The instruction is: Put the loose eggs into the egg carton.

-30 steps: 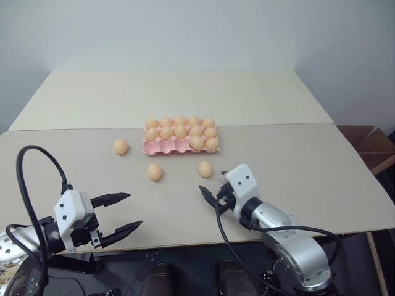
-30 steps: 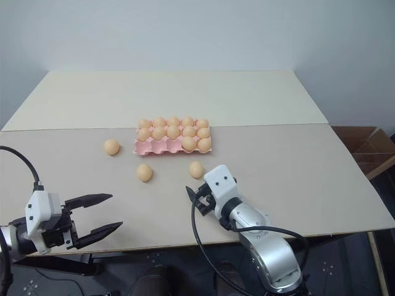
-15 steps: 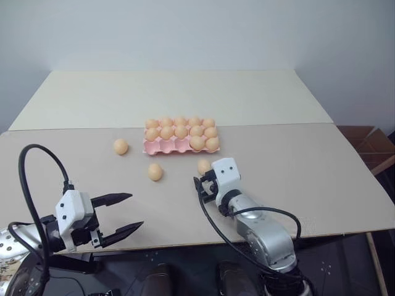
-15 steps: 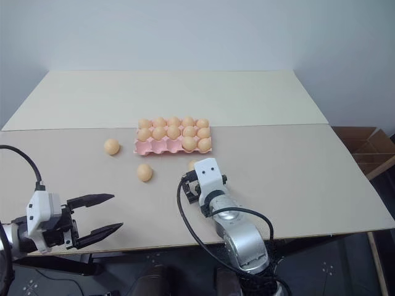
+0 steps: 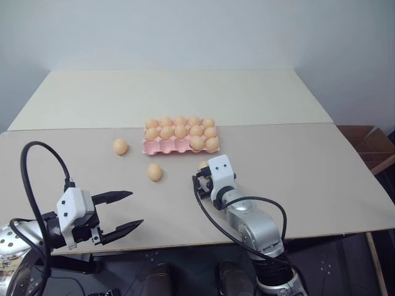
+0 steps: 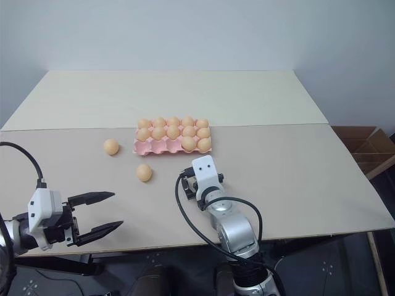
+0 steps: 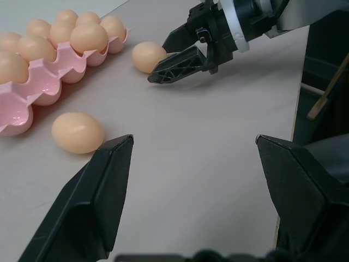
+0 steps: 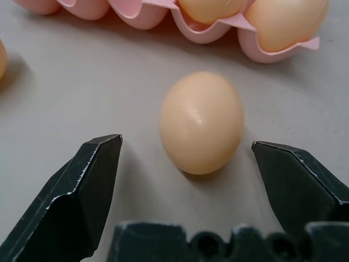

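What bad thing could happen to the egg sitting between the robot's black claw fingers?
The smooth pale orange egg lies loose on the beige table between the open fingers of the right claw. If one finger touches first, the egg may roll away. It also lies close to the pink moulded egg carton, so a push forward might knock it against the rim. Squeezing too hard might crack it.

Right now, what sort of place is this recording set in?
Probably a lab or test room set up for robot trials, not a kitchen: a plain bare table against a blank wall, holding a pink egg carton and loose eggs, with a cardboard box beside the table.
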{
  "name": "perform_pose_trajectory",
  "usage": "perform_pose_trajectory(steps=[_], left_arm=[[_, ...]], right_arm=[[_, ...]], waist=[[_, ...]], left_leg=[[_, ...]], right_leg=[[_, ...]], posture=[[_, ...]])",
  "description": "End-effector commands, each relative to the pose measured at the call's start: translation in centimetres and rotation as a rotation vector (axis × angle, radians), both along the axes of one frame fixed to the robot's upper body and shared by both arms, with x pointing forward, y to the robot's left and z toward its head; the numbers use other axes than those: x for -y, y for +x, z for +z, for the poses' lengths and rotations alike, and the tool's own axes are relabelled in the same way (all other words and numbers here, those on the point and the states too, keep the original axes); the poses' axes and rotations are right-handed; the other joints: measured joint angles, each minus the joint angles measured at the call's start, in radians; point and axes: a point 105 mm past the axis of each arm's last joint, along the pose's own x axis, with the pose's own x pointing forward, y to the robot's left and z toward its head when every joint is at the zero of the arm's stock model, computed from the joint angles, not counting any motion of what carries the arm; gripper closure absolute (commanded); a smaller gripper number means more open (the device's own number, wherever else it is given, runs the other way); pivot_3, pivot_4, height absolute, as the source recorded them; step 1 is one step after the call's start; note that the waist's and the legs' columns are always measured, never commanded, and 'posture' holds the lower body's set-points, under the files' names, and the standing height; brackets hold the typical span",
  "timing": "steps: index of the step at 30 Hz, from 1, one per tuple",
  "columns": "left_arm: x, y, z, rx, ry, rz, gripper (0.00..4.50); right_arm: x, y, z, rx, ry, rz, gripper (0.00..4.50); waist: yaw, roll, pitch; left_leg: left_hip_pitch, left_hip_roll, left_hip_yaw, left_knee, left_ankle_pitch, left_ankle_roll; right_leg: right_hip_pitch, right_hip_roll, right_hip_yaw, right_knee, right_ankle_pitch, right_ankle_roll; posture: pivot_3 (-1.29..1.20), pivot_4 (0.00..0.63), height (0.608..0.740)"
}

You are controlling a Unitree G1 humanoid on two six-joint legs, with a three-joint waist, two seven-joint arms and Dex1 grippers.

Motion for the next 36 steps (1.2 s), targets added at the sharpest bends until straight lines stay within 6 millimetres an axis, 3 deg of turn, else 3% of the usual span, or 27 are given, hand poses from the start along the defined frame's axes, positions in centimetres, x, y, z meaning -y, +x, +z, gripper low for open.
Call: perform_pose_trajectory(steps=[1, 16, 20, 25, 27, 30, 36], left_arm=[[0.0, 0.0, 0.4, 0.029, 0.014, -0.013, 0.62], [-0.3, 0.1, 0.2, 0.033, 0.018, 0.003, 0.62], [-0.3, 0.0, 0.1, 0.034, 0.017, 0.007, 0.62], [-0.3, 0.0, 0.2, 0.035, 0.016, 0.015, 0.62], [-0.3, 0.0, 0.2, 0.037, 0.013, 0.025, 0.62], [-0.6, 0.0, 0.4, 0.046, -0.001, 0.061, 0.62], [-1.3, -0.5, 0.4, 0.04, -0.018, 0.175, 0.62]], right_arm=[[-0.2, 0.4, 1.2, 0.051, 0.042, -0.015, 0.03], [-0.3, 1.0, 1.0, 0.058, 0.069, -0.028, 0.03], [-0.3, 1.0, 1.0, 0.062, 0.071, -0.026, 0.9], [-0.4, 1.0, 1.1, 0.071, 0.078, -0.017, 2.7], [-0.5, 0.9, 1.3, 0.081, 0.079, -0.008, 3.05], [-0.5, 0.5, 2.3, 0.129, 0.065, 0.032, 3.33], [-0.4, -1.1, 4.6, 0.244, -0.001, 0.167, 3.43]], waist=[[0.0, 0.0, 0.0], [-0.001, 0.0, 0.0], [-0.001, 0.0, 0.0], [-0.001, 0.0, 0.0], [-0.001, 0.0, 0.0], [-0.001, 0.0, 0.0], [0.0, 0.0, 0.0]], left_leg=[[0.0, 0.0, 0.0, 0.0, 0.0, 0.0], [0.0, 0.0, 0.0, 0.0, 0.0, 0.0], [0.0, 0.0, 0.0, 0.0, 0.0, 0.0], [0.0, 0.0, 0.0, 0.0, 0.0, 0.0], [0.0, 0.0, 0.0, 0.0, 0.0, 0.0], [0.0, 0.0, 0.0, 0.0, 0.0, 0.0], [0.0, 0.0, 0.0, 0.0, 0.0, 0.0]], right_leg=[[0.0, 0.0, 0.0, 0.0, 0.0, 0.0], [0.0, 0.0, 0.0, 0.0, 0.0, 0.0], [0.0, 0.0, 0.0, 0.0, 0.0, 0.0], [0.0, 0.0, 0.0, 0.0, 0.0, 0.0], [0.0, 0.0, 0.0, 0.0, 0.0, 0.0], [0.0, 0.0, 0.0, 0.0, 0.0, 0.0], [0.0, 0.0, 0.0, 0.0, 0.0, 0.0]], posture=[[0.0, 0.15, 0.74], [0.0, 0.15, 0.74], [0.0, 0.15, 0.74], [0.0, 0.15, 0.74], [0.0, 0.15, 0.74], [0.0, 0.15, 0.74], [0.0, 0.15, 0.74]])
